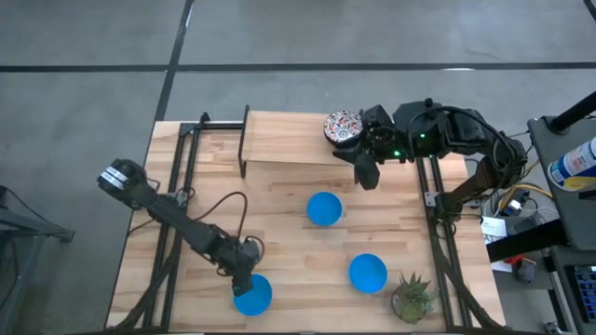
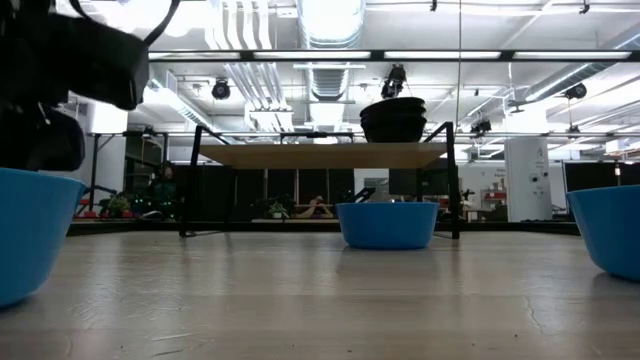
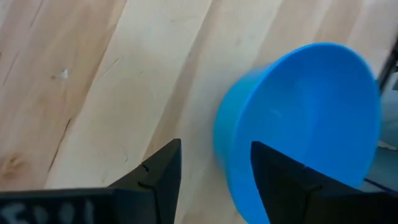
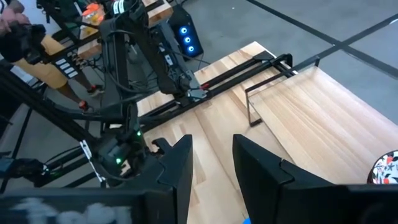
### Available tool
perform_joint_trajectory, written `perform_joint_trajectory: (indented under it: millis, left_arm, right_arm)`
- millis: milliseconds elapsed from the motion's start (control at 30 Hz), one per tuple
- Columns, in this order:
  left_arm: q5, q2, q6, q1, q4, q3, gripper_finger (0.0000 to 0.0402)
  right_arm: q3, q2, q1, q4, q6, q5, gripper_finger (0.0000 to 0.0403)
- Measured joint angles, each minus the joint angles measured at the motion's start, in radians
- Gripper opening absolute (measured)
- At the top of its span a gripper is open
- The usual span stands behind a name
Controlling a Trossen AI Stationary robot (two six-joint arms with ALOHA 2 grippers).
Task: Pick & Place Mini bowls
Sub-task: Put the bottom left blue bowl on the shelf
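Observation:
Three plain blue bowls stand on the wooden table: one near the near edge [image 1: 251, 294], one in the middle [image 1: 324, 208], one toward the right [image 1: 368, 273]. Floral bowls [image 1: 343, 126] sit stacked on a raised shelf at the far side and show dark in the low view [image 2: 393, 118]. My left gripper [image 1: 244, 279] is open at the near blue bowl [image 3: 305, 118], one finger outside its wall and one over its inside. My right gripper [image 1: 366, 175] is open and empty, hovering just beside the shelf stack. My left gripper [image 3: 214, 168] straddles the near blue bowl's wall [image 3: 233, 155], coming slanting down from the table's left. One finger [image 3: 283, 183] is over the bowl's inside, the other [image 3: 158, 177] outside over the table. I cannot tell whether either finger touches it. The bowl rests on the table.
A small potted green plant [image 1: 413, 296] stands at the near right corner. The raised wooden shelf [image 1: 279, 138] on a black frame spans the table's far side. Bare wood lies between the bowls and on the left half. Equipment and cables crowd the floor on the right.

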Motion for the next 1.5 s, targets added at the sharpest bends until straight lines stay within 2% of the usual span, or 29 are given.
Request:
perform_joint_trajectory:
  millis: [100, 200, 433, 633, 767, 967, 1167, 1300, 1500]
  left_arm:
    - [0.000, 0.024, -0.023, 0.000, 0.000, 0.000, 0.0175]
    - [-0.001, 0.034, -0.045, 0.000, 0.000, 0.000, 0.0146]
    - [-0.022, 0.027, -0.067, 0.009, -0.009, 0.000, 0.0014]
    - [-0.032, -0.034, -0.085, 0.064, -0.051, 0.010, 0.0003]
    - [-0.047, -0.124, -0.061, 0.138, -0.166, 0.054, 0.0002]
    - [-0.066, -0.257, 0.014, 0.330, -0.376, 0.170, 0.0001]
    - [-0.066, -0.297, 0.182, 0.586, -0.553, 0.340, 0.0001]
    - [-0.041, -0.251, 0.291, 0.769, -0.654, 0.491, 0.0000]
    - [-0.025, -0.116, 0.469, 1.014, -0.792, 0.727, 0.0000]
  right_arm:
    - [0.000, 0.000, 0.002, 0.001, 0.002, 0.000, 0.0107]
    - [0.000, 0.000, 0.008, 0.001, 0.003, 0.000, 0.0107]
    - [0.000, 0.000, 0.018, 0.003, 0.017, 0.000, 0.0109]
    - [0.000, 0.000, 0.022, 0.003, 0.037, 0.000, 0.0109]
    - [0.000, 0.000, 0.022, 0.003, 0.036, 0.000, 0.0109]
    - [0.000, 0.000, 0.022, 0.002, 0.025, 0.026, 0.0109]
    - [0.000, 0.000, 0.033, 0.002, 0.017, 0.046, 0.0109]
    - [-0.007, 0.000, 0.050, 0.002, 0.009, 0.069, 0.0109]
    - [-0.035, 0.000, 0.060, 0.003, 0.007, 0.079, 0.0109]
